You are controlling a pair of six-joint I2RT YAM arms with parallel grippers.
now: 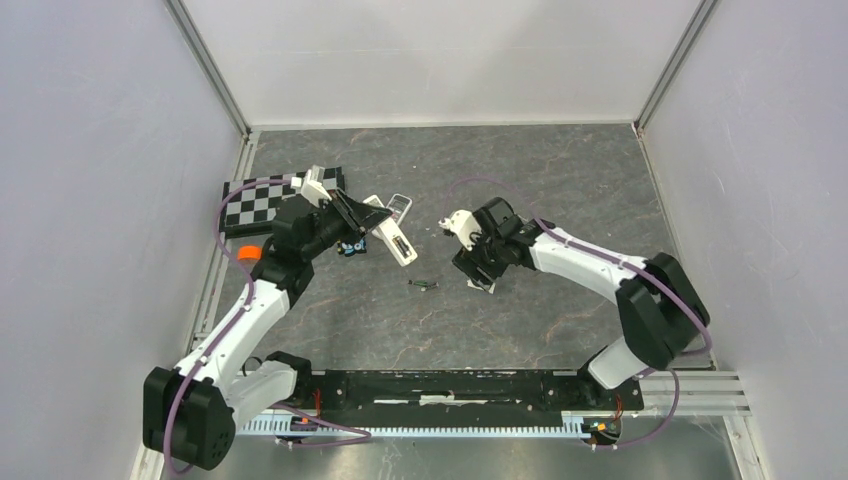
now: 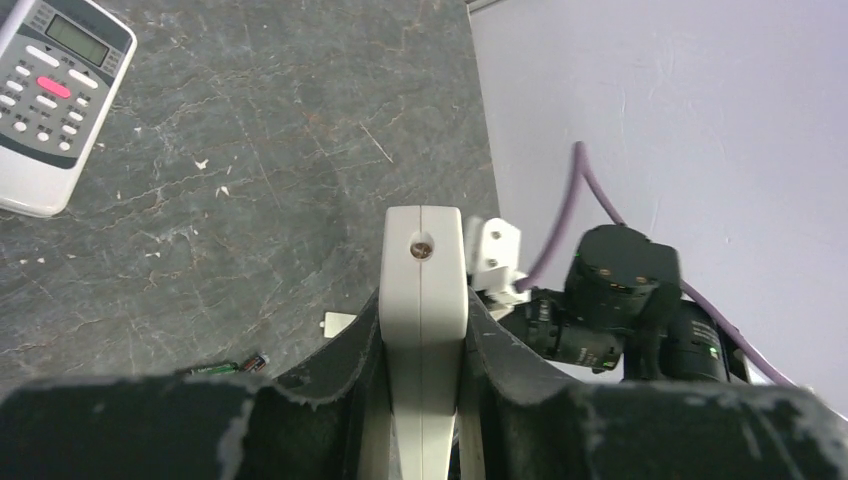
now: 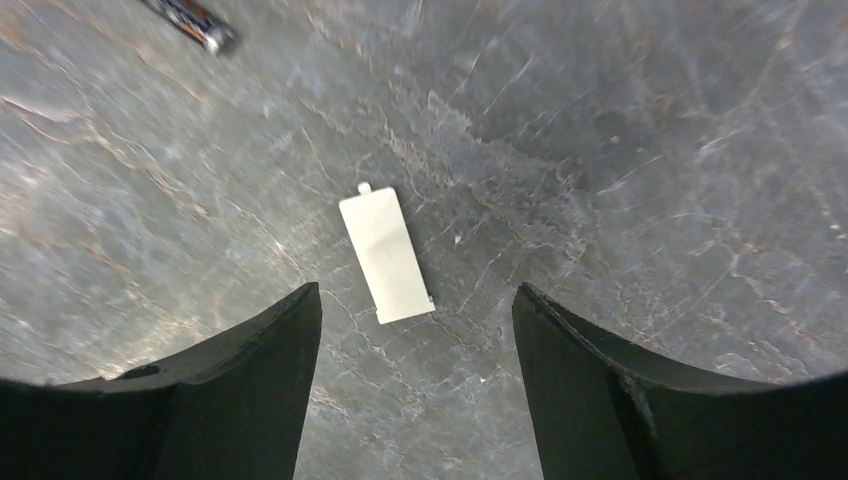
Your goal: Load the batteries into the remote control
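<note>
Right wrist: our right gripper (image 3: 415,292) gapes over the cover (image 3: 385,255); left gripper (image 2: 425,335) clamps the remote (image 2: 425,260); we should grab the cover mid-length

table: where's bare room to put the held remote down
Bare: the far right of the table, between the right arm and the back wall; also the near strip between the battery and the arm bases. Crowded: centre-left, around the held remote, second remote, battery cover and checkerboard.
</note>
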